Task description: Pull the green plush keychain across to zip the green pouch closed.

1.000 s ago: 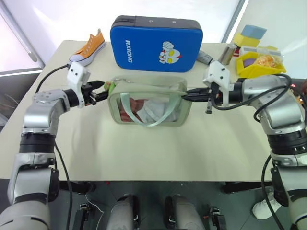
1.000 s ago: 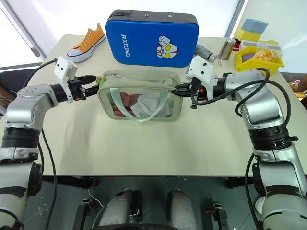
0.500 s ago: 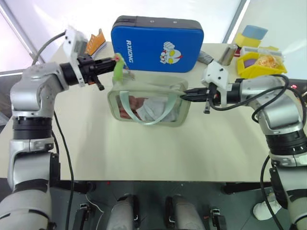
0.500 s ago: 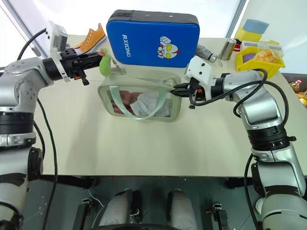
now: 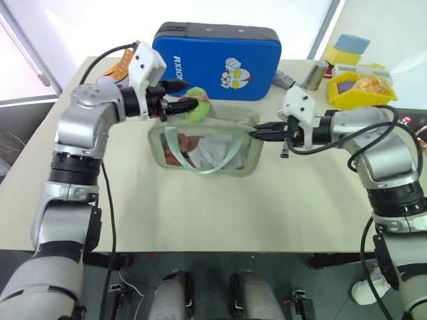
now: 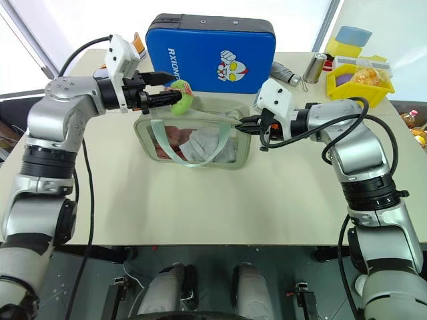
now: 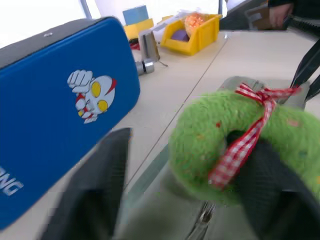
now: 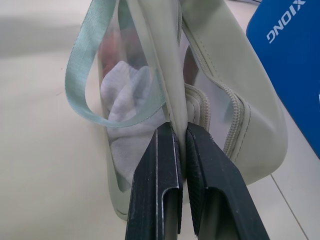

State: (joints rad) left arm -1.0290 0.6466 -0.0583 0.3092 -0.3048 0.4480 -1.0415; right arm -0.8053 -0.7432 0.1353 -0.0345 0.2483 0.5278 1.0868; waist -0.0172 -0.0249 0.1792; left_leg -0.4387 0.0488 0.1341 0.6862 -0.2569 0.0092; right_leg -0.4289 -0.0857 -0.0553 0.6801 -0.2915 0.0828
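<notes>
The left hand [image 6: 165,95], fingers opening around the green plush keychain [image 6: 181,97], is letting it go; the right hand [image 8: 179,165] is pinched shut on the green pouch [image 5: 200,143] end seam, a grip plain in the right wrist view.

head stereo looks down over the table [image 5: 200,200]; wrist cameras sit close behind fingers.

You see the green plush keychain [image 5: 197,107], ringed and red-ribboned, raised over the sage green pouch [image 5: 203,141] standing zip-up on the table.
</notes>
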